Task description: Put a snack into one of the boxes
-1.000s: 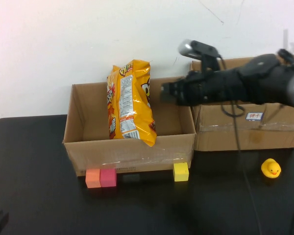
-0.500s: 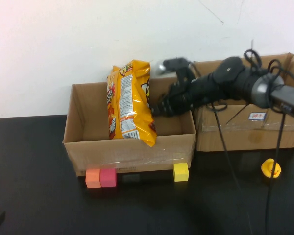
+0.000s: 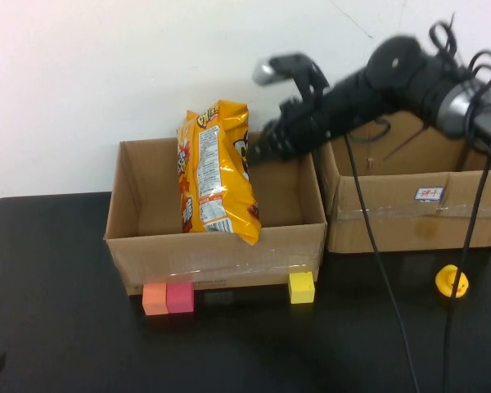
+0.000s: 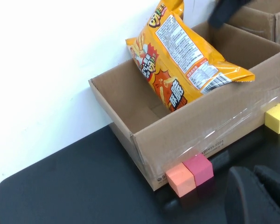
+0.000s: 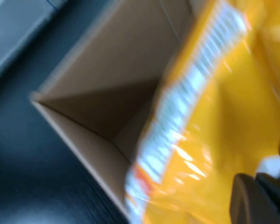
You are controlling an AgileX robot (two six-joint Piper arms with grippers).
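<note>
An orange snack bag [image 3: 217, 172] stands inside the left cardboard box [image 3: 217, 255], leaning on its back wall with its top above the rim. It also shows in the left wrist view [image 4: 186, 56] and in the right wrist view [image 5: 214, 121]. My right gripper [image 3: 260, 149] hovers above the box's back right corner, right beside the bag's upper right edge, with its fingers together [image 5: 254, 182] and nothing in them. My left gripper [image 4: 254, 175] rests high over the table's near left, shut and empty, facing the box [image 4: 200, 126].
A second open cardboard box [image 3: 409, 221] stands to the right. An orange cube [image 3: 155, 298], a pink cube [image 3: 180, 295] and a yellow cube [image 3: 301, 287] sit at the left box's front. A yellow duck [image 3: 452, 282] sits at the right. Arm cables [image 3: 376, 246] hang over the table.
My right arm swung left towards the bag, dipped beside it, then rose above the box's back corner. The bag's top has not visibly shifted. The left arm has not moved.
</note>
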